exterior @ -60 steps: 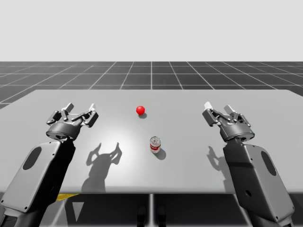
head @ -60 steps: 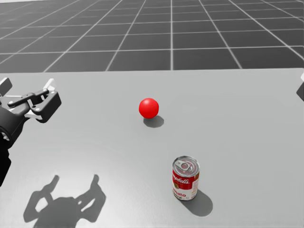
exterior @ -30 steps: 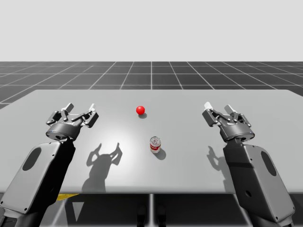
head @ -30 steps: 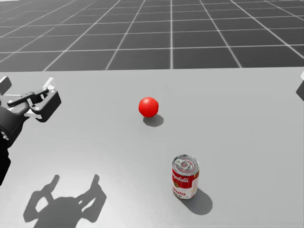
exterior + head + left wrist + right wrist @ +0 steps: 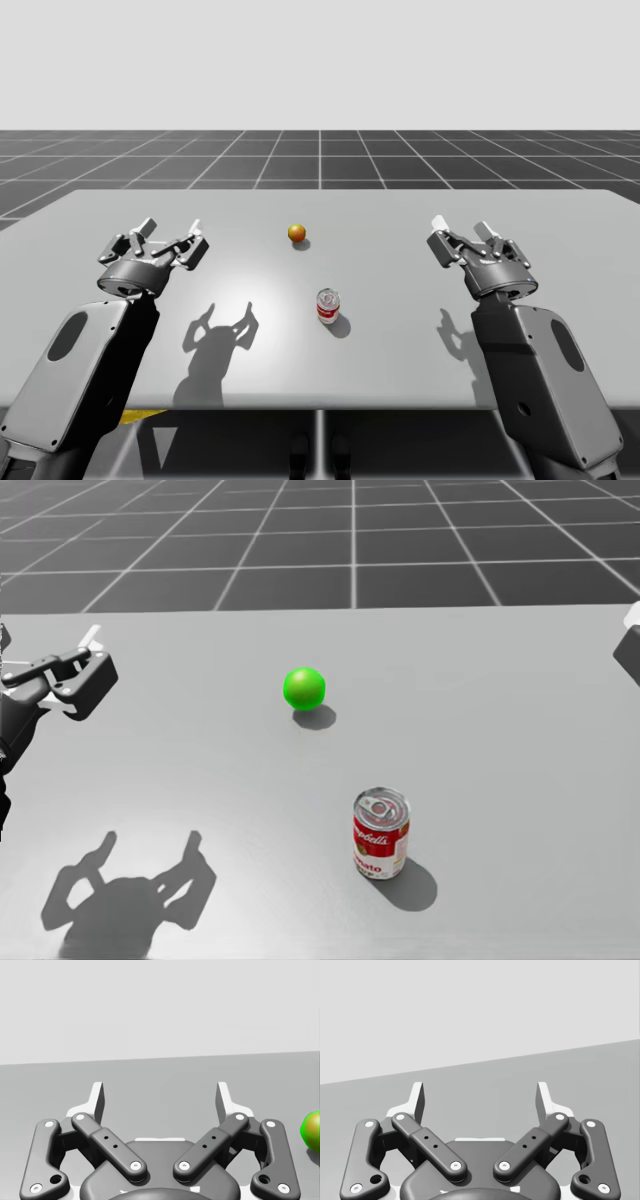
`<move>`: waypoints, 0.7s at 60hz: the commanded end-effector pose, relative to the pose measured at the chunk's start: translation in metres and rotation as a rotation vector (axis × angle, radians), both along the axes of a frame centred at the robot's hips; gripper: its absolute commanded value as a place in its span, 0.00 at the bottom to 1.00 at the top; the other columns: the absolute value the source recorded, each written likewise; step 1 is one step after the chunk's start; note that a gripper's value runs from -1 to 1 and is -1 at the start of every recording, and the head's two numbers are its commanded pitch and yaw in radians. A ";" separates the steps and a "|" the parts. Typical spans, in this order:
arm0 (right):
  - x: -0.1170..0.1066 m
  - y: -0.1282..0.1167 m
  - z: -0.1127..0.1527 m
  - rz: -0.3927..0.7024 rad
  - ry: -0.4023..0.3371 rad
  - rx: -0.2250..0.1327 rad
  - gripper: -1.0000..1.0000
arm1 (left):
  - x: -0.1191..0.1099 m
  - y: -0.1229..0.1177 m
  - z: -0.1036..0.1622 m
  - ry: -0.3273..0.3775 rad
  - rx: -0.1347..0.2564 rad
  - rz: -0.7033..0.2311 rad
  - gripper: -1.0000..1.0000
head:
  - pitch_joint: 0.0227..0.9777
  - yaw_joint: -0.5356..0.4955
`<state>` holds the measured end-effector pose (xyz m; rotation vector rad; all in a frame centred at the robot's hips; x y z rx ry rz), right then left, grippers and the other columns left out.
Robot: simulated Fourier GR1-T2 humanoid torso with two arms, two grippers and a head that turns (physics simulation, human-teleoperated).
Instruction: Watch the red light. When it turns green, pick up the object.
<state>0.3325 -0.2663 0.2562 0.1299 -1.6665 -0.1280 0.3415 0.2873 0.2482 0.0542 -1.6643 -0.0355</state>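
My left gripper hovers above the grey table, fingers spread wide and holding nothing. Ahead of it and to its right, well apart, sits the signal sphere, green in the head view and orange-tinged in the high view. The red-and-white can stands upright nearer me than the sphere, between my two grippers and touching neither. My right gripper, likewise wide and empty, hovers well to the can's right.
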 end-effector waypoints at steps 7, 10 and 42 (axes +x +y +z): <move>0.001 0.000 -0.001 0.001 -0.002 -0.009 0.00 | 0.001 -0.001 -0.001 0.007 0.009 -0.008 0.00 | 0.79 0.52; 0.001 0.000 -0.001 0.000 -0.005 -0.010 0.00 | 0.001 -0.001 -0.001 0.007 0.009 -0.008 0.00 | 0.81 0.51; -0.036 0.027 0.001 0.204 -0.019 -0.138 0.00 | 0.001 -0.003 -0.001 0.014 0.009 -0.018 0.00 | 0.86 0.49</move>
